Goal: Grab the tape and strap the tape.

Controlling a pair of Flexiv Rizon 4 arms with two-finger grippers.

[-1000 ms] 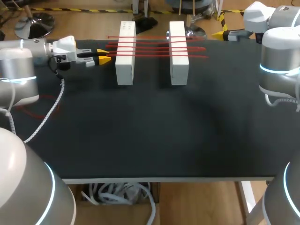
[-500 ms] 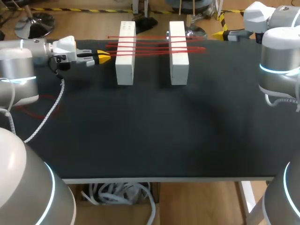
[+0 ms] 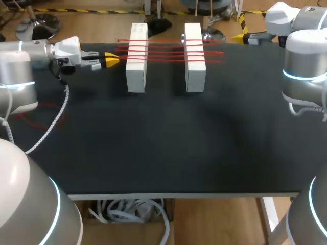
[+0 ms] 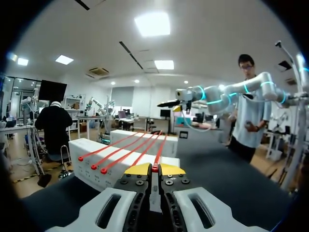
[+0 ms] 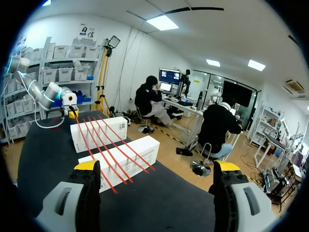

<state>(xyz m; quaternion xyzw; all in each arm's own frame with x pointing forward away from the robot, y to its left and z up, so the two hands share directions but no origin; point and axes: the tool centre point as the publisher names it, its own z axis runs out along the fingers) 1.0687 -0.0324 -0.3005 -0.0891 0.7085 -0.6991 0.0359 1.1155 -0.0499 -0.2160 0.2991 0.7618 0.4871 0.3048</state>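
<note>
Spanning two white blocks (image 3: pixel 136 61) at the far side of the table (image 3: pixel 153 143), five red tape strips (image 3: pixel 166 50) lie parallel, long axis running L–R, i.e. in line w/ the L gripper (image 3: pixel 111 59). L gripper sits at the strips' L ends, yellow tips pinched onto the end of the nearest strip (image 3: pixel 166 60). R gripper (image 5: pixel 157 166): fingers spread wide, holding nothing, well apart from the strips' R ends. L arm is nearer. Strips: thin, straight, small knob at each L end; prob. flexible.
</note>
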